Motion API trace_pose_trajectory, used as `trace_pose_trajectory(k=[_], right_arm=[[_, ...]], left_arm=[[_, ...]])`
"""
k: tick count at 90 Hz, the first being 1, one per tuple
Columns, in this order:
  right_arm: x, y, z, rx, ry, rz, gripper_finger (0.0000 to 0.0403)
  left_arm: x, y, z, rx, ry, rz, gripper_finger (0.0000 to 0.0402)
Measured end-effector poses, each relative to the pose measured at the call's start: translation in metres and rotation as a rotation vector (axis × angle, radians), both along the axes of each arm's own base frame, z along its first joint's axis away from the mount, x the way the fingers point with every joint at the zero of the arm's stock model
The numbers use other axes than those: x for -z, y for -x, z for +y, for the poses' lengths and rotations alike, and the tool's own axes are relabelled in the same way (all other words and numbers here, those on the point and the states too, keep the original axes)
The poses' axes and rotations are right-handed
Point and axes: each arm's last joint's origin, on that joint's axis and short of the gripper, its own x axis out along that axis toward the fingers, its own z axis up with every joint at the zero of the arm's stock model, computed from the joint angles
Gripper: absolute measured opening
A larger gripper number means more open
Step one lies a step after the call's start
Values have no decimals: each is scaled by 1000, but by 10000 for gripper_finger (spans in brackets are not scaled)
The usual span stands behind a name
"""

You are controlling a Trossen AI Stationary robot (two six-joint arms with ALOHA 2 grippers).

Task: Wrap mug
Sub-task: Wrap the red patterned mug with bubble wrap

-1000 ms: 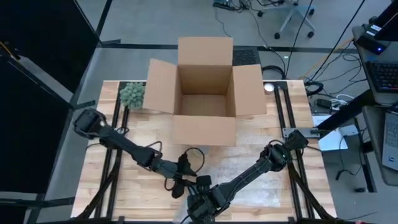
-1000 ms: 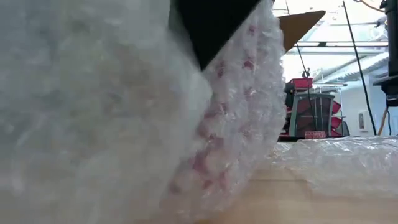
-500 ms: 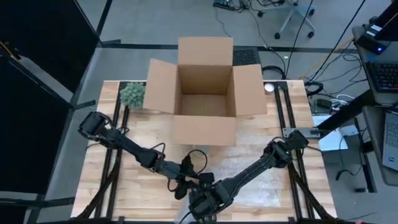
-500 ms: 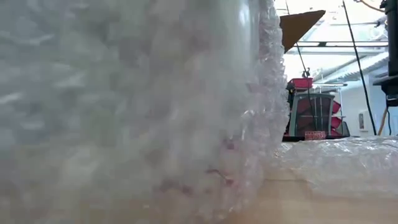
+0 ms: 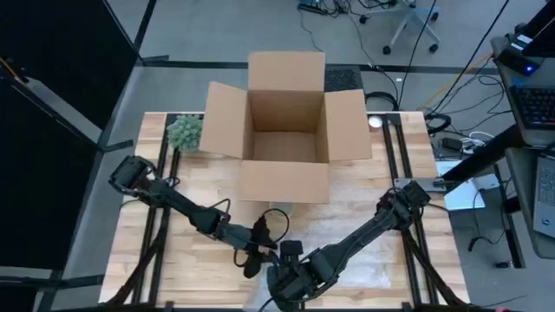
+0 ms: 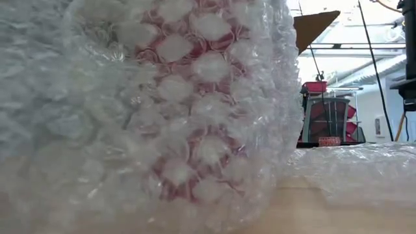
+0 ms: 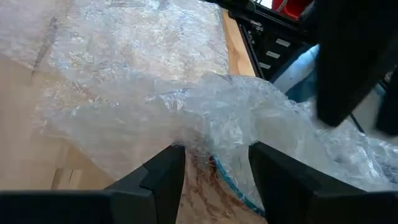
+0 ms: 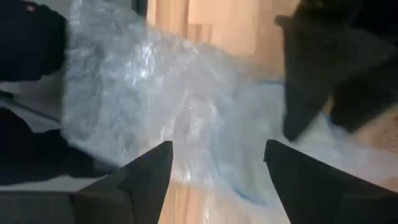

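The mug (image 6: 195, 110), red and white as far as I can see through the wrap, stands at the near edge of the wooden desk (image 5: 199, 186), close between my two end effectors. The clear bubble wrap sheet (image 7: 137, 93) already covers most of it and spreads flat over the desk beside it.

My left end effector (image 7: 211, 171) has its fingers apart, with a bunched fold of the wrap between them and a blue rim line under the film. My right end effector (image 8: 214, 171) is also spread wide, above the sheet, and it holds nothing.

To do this step well, I think I should pinch only the film, not the mug. I would pull the loose edge over slowly, and the other arm should steady the bundle so it does not roll off the near edge. The open cardboard box (image 5: 284, 130) waits behind, well apart.
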Motion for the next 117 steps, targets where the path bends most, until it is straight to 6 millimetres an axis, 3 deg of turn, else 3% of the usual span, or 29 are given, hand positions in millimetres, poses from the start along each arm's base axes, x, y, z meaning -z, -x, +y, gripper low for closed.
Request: trace_pose_trajectory(k=[18,39,53,76,86,95,117], right_arm=[[46,-9,0,45,88,112,242],[57,-15,4,10,74,100,242],[40,-10,-1,14,36,113,242],[-28,16,-11,11,-59,51,242],[-46,24,-18,42,3,-2,242],[-43,21,-28,103,129,-34,242],[-5,-5,-33,30,94,62,242]], left_arm=[[0,0,0,0,2,-3,167],[-3,0,0,1,9,-20,167],[-3,0,0,1,7,-17,167],[-3,0,0,1,6,-15,167],[-3,0,0,1,6,-15,167],[-3,0,0,2,7,-18,167],[-3,0,0,2,7,-18,167]])
